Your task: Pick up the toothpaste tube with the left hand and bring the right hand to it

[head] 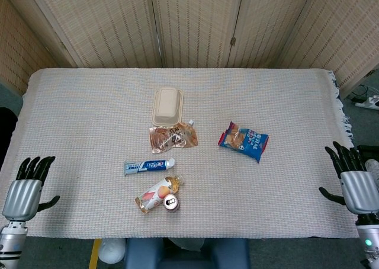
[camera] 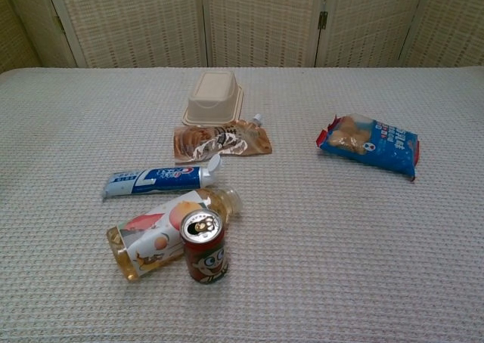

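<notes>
The blue and white toothpaste tube (head: 148, 165) (camera: 160, 179) lies flat on the cloth, cap to the right. My left hand (head: 25, 188) hovers at the table's front left corner, fingers spread, holding nothing, far left of the tube. Over at the front right edge my right hand (head: 353, 181) is likewise spread and holds nothing. Neither hand shows in the chest view.
A juice bottle (head: 157, 193) lies on its side just in front of the tube, with a red can (head: 170, 202) standing beside it. Behind the tube lie a brown spout pouch (head: 172, 137) and a beige lidded box (head: 167, 105). A blue snack bag (head: 244, 141) rests to the right.
</notes>
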